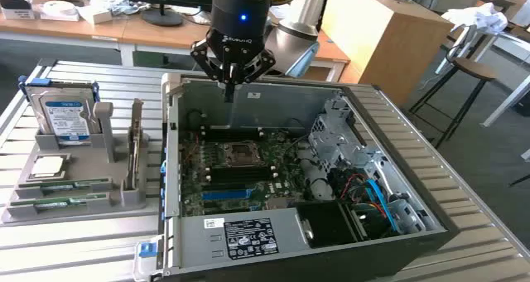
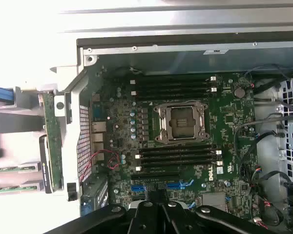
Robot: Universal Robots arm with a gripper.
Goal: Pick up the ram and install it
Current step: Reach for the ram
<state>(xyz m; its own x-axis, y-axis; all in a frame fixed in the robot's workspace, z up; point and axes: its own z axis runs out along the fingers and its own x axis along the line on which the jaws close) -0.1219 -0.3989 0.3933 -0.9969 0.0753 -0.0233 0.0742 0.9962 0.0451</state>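
Closed jaws over case [image 1: 171,139], ram [image 1: 58,202] aside

ROBOTIQ on gripper [image 1: 229,94], DELL on motherboard [image 2: 228,118].

You have open room over the motherboard [image 1: 240,170]: the memory slots [image 2: 178,158] beside the CPU socket [image 2: 180,122] lie bare. Drive cage [image 1: 336,130] and cables [image 1: 368,192] crowd the exterior view's right. The case wall [image 1: 171,139] rises between board and tray [image 1: 74,213], where an upright card [image 1: 135,139] stands near the ram [image 1: 59,203]
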